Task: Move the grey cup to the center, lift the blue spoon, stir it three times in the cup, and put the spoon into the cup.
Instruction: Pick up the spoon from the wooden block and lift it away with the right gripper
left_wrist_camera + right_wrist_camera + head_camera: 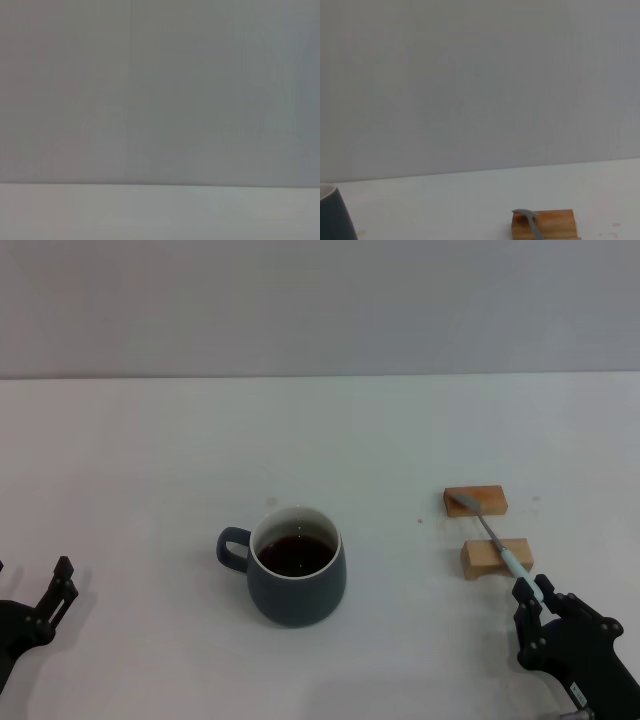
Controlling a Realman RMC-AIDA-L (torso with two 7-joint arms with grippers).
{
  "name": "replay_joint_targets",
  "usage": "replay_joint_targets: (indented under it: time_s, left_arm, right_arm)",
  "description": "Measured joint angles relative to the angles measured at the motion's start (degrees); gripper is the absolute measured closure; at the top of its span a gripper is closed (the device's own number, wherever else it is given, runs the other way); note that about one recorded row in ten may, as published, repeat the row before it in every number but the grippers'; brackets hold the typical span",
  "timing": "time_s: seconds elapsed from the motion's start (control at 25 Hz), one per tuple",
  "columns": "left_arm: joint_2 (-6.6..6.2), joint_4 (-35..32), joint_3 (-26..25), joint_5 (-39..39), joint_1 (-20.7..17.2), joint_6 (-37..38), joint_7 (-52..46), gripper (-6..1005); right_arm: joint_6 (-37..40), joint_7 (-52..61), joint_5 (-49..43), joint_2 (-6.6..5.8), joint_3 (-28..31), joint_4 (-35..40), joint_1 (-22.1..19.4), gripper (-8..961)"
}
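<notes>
The grey cup (296, 565) stands upright in the middle of the white table, holding dark liquid, its handle turned to the left. To its right the blue spoon (497, 543) lies across two tan wooden blocks, with its metal bowl on the far block (476, 501) and its pale handle over the near block (496, 557). My right gripper (534, 592) is low at the front right and is closing, the tip of the spoon's handle between its fingertips. The right wrist view shows the spoon's bowl (526, 216) and the cup's side (332, 216). My left gripper (32, 575) rests open at the front left, apart from the cup.
The table's far edge meets a plain grey wall (320, 300). The left wrist view shows only a strip of table (160, 212) and the wall.
</notes>
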State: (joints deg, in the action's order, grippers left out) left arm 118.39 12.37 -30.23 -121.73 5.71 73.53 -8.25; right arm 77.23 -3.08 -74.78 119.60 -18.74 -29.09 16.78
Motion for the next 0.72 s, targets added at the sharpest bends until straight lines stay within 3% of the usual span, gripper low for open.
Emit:
replay_joint_targets:
  time_s: [0.36,0.72]
  left_arm:
    - [0.09,0.38,0.12,-0.26,-0.55,0.24,-0.09,136]
    - [0.08,0.91,0.80,-0.35,-0.66,0.65,0.07,136]
  right_arm:
    - [2.35,-0.73,-0.26,-0.12,-0.25,0.05,-1.14,786]
    - [7.98,-1.51,-0.42,-0.84,-0.64,-1.40,-2.14,787]
